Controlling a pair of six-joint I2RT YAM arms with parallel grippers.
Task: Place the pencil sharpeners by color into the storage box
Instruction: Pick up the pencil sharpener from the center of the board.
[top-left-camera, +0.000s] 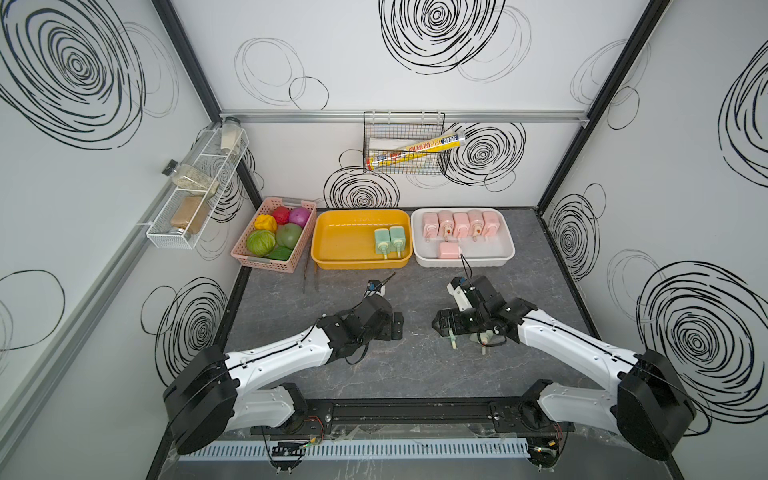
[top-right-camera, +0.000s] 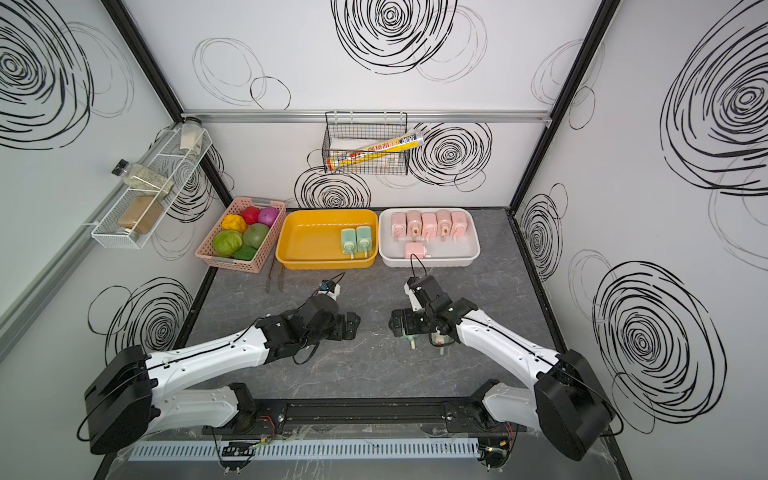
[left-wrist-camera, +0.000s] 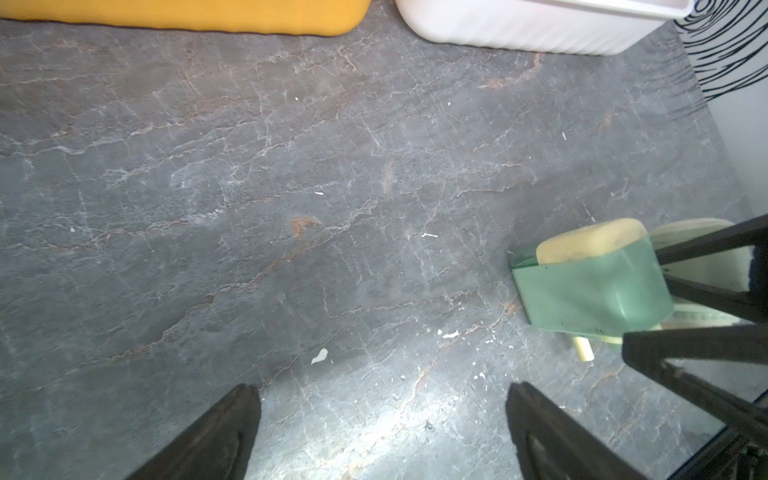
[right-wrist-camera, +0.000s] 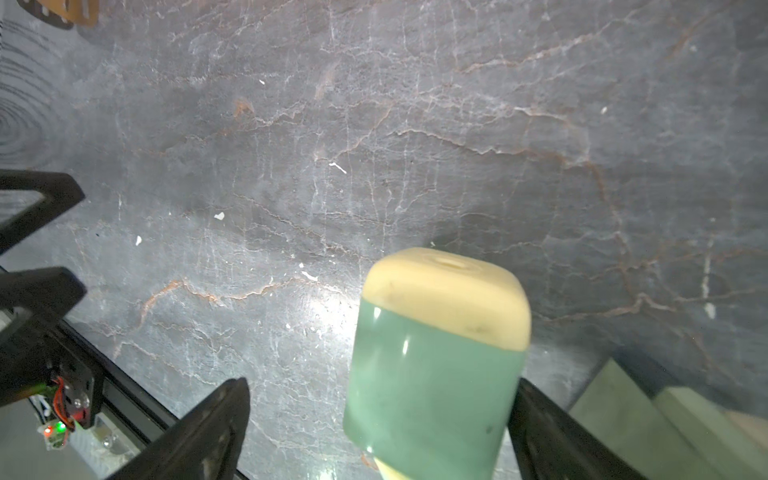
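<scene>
The right claw (right-wrist-camera: 380, 388) is hanging low over the table (top-left-camera: 415, 299) with its jaws standing wide apart, and a green sharpener (right-wrist-camera: 436, 365) is lying between them, gripped by nothing. It is sitting off-centre, crowding one finger; whether that finger is already touching it is hard to tell from the wrist view.

A second green sharpener (right-wrist-camera: 611, 409) is lying just beside the first, outside that same finger. That is where trouble is waiting. If the jaws are closing from here, the far finger is likely to be shoving the sharpener sideways before it pinches, and the smooth rounded body may be twisting or squirting out. The near finger may also be nudging the neighbour or catching its crank.

The left claw (left-wrist-camera: 382, 395) is hovering wide open and empty over bare table close by, so a lift or swing could be bringing the two arms together.

Two green sharpeners (top-left-camera: 390, 241) are sitting in the yellow tray (top-left-camera: 345, 241); six pink sharpeners (top-left-camera: 461, 224) are filling the white tray (top-left-camera: 490, 253).
</scene>
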